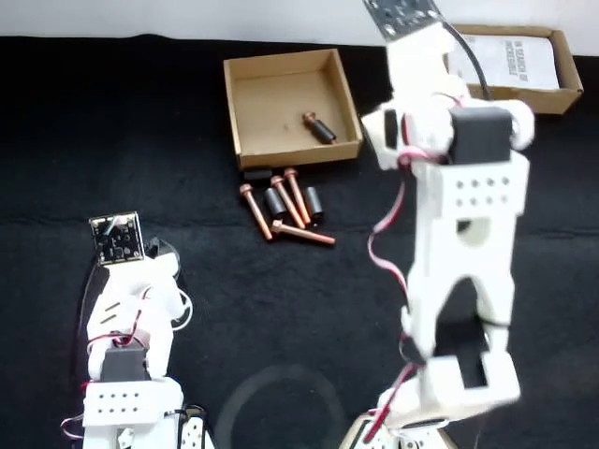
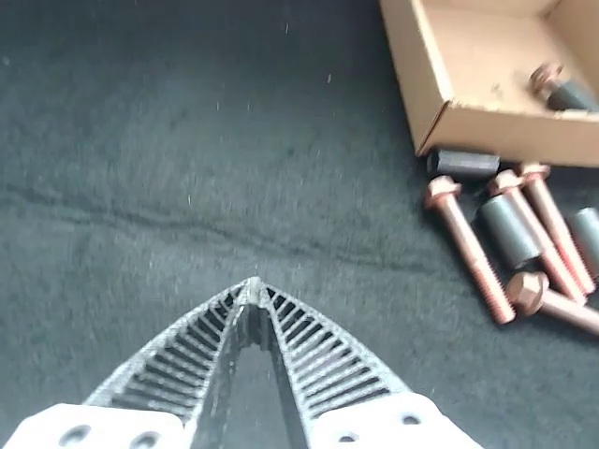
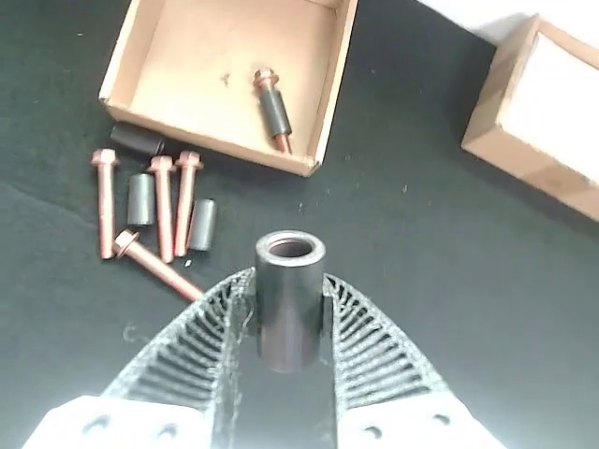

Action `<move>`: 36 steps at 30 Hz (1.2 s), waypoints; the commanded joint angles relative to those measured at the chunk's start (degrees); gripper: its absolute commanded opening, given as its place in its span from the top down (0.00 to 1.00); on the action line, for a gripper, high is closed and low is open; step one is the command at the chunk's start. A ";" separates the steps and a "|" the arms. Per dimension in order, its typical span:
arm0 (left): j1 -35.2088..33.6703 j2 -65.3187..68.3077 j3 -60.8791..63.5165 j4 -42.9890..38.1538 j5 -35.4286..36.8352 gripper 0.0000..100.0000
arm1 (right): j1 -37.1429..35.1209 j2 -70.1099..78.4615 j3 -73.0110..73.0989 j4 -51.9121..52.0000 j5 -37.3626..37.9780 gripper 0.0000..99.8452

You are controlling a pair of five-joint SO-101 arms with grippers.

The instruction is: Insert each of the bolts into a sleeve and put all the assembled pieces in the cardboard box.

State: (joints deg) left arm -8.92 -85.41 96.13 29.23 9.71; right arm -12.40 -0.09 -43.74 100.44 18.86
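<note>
**Q:** Which step of the task is shown?
**A:** The pairing of another bolt and sleeve. One assembled piece (image 1: 319,127) already lies inside the cardboard box (image 1: 271,94). The right gripper (image 3: 289,278) pinches a dark sleeve (image 3: 290,313) between its ribbed fingers, with the open bore turned toward the wrist camera. It hangs over the black cloth (image 1: 187,271), off the box's near corner.

**Q:** And the other tool?
**A:** The left gripper (image 2: 253,283) has its tips pressed together on nothing. It sits low over bare cloth, well apart from the parts.

**Q:** Where do the remaining parts lie?
**A:** Just in front of the box. Four copper bolts (image 3: 164,201) lie close together, three roughly parallel and one slanting across their ends. Three loose sleeves (image 3: 140,198) are among them, one just beside the box wall.

**Q:** What does the next move call for?
**A:** In all likelihood, the free arm must spread its fingers and lift a bolt. The outermost one looks the best choice, since the neighbours lie close enough to be knocked. A grip near the head would leave the shank bare. The shank then has to be lined up with the bore while the held sleeve stays steady, as the fit looks snug. Counting the held sleeve, four pairs remain to be joined and boxed.
</note>
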 commanded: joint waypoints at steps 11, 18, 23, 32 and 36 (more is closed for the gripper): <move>-0.13 5.67 -0.92 5.98 -0.26 0.99 | 4.53 -41.98 47.43 -4.00 -0.62 0.99; 5.93 6.29 -22.37 28.66 0.18 0.99 | 8.40 -58.24 71.69 -11.30 -0.35 0.99; 12.88 9.89 -37.85 37.71 0.09 0.99 | 10.51 -66.42 83.03 -17.63 2.11 0.99; 29.32 40.57 -73.01 53.01 18.99 0.99 | 17.80 -72.04 95.16 -28.00 2.99 0.99; 32.48 56.57 -84.79 54.07 27.43 0.99 | 20.00 -72.13 98.15 -30.90 2.99 0.99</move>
State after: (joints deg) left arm 21.23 -39.96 20.97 82.68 31.52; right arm 5.71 -71.03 53.49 71.87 20.97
